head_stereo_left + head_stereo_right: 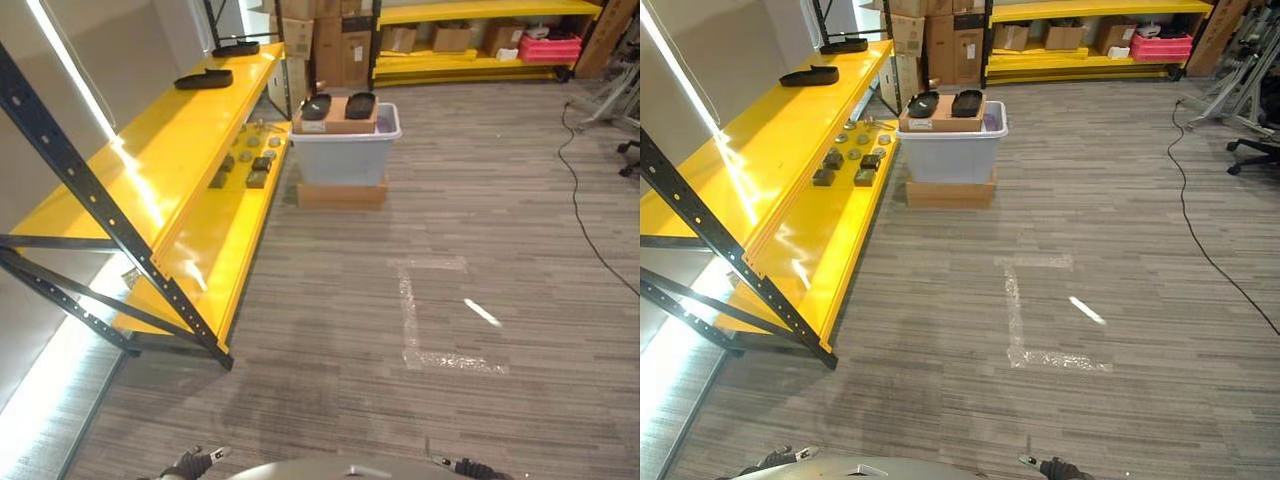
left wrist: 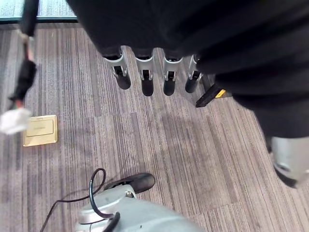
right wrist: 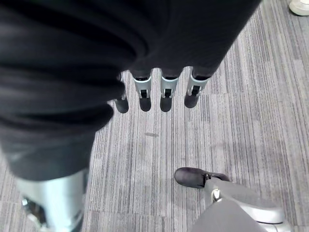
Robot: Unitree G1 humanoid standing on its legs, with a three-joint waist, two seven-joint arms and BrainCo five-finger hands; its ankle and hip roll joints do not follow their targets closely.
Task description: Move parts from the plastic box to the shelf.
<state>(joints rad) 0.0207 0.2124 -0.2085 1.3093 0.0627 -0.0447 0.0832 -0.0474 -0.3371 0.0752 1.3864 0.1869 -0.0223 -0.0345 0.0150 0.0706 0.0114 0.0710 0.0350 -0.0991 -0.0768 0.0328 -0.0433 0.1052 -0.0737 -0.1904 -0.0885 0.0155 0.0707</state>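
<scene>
A long yellow shelf [image 1: 170,150] on a dark steel frame runs down the robot's left side, with a lower yellow level [image 1: 225,225] jutting out toward the striped carpet [image 1: 420,250]. A second yellow rack [image 1: 470,40] stands along the far wall, stacked with cardboard cartons [image 1: 330,45] and a red crate [image 1: 549,47].

At the far end of the near shelf sits the plastic box [image 1: 345,150], pale grey and translucent, raised on a flat cardboard base [image 1: 342,194]. A brown cardboard box [image 1: 338,118] rests inside across its top, and two black oval parts [image 1: 338,104] lie side by side on that cardboard. What lies deeper in the plastic box I cannot tell.

On the top level of the shelf two more black parts [image 1: 204,78] lie well apart from each other. On the lower level, just beside the plastic box, a cluster of small dark blocks and round pieces [image 1: 852,160] is spread out.

Pale tape marks [image 1: 440,320] form an open square on the carpet.

The left hand [image 2: 145,72] hangs over bare carpet near a brass floor plate [image 2: 41,129], fingers straight and relaxed, holding nothing. The right hand [image 3: 164,92] hangs likewise, fingers straight, empty.
</scene>
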